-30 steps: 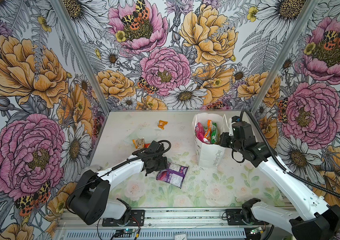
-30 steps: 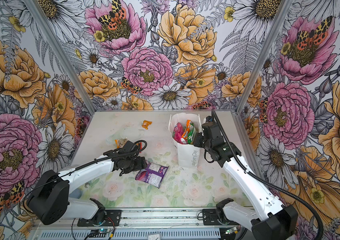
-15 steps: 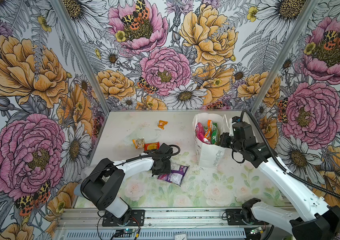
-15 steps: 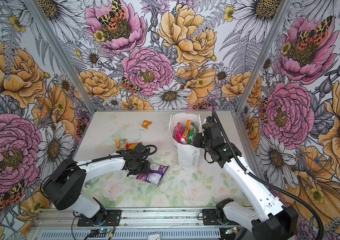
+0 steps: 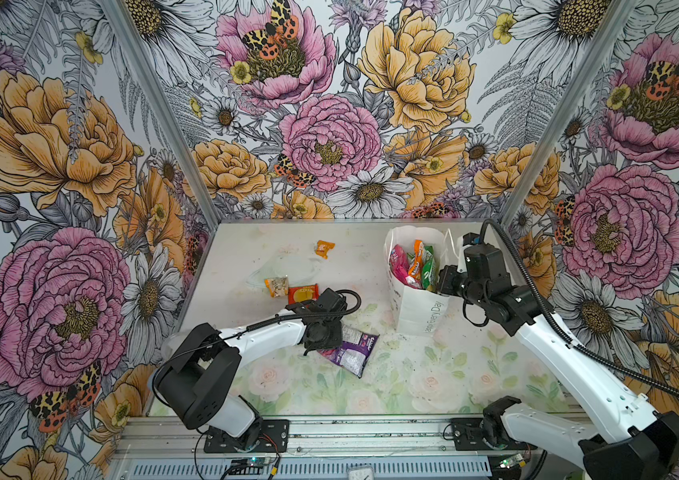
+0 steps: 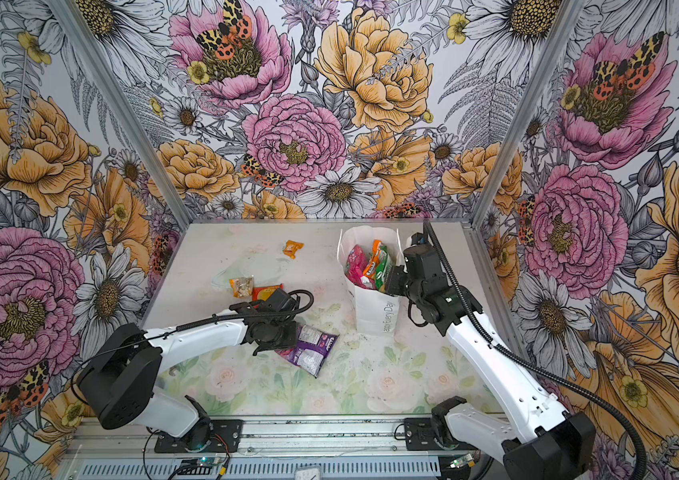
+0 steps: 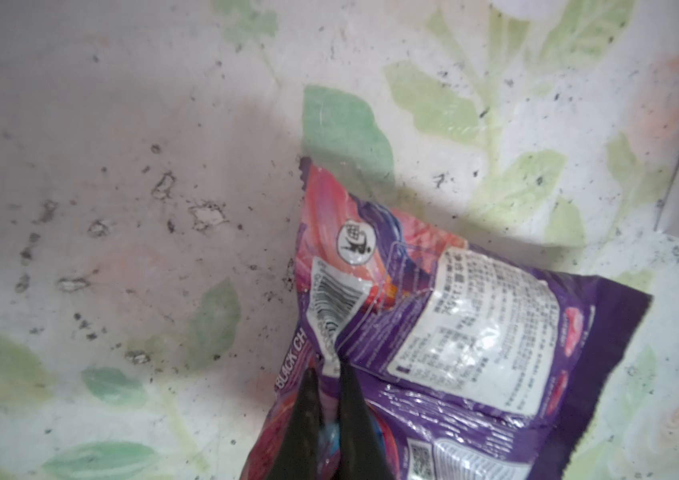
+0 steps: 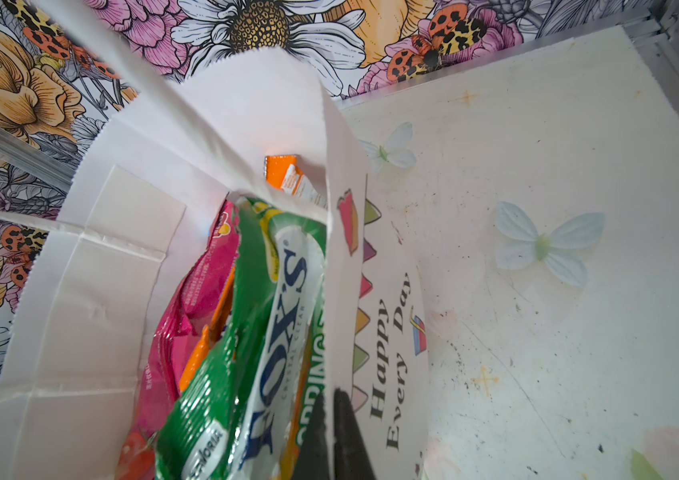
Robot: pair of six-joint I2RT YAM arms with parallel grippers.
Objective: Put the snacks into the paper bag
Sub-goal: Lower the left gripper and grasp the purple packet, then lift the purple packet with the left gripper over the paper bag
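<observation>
A purple snack packet [image 5: 350, 350] [image 6: 313, 349] lies on the table, label side up. My left gripper [image 5: 323, 337] [image 7: 328, 370] is shut on its near edge, pinching a fold of the purple snack packet [image 7: 454, 332]. The white paper bag [image 5: 416, 318] [image 6: 376, 320] stands upright at the right, holding pink [image 5: 398, 266], orange and green FOX'S [image 8: 287, 291] packets. My right gripper [image 5: 442, 284] [image 8: 329, 392] is shut on the paper bag's wall [image 8: 387, 332] at the rim. Three snacks lie loose: a tiny orange one [image 5: 324, 248], an orange-beige one [image 5: 276, 286], a red-orange one [image 5: 302, 294].
Flowered walls close in the table on three sides. The metal rail [image 5: 371, 432] with both arm bases runs along the front edge.
My left gripper has moved right onto the purple packet and shut on its edge. The right gripper and the bag have stayed still.
</observation>
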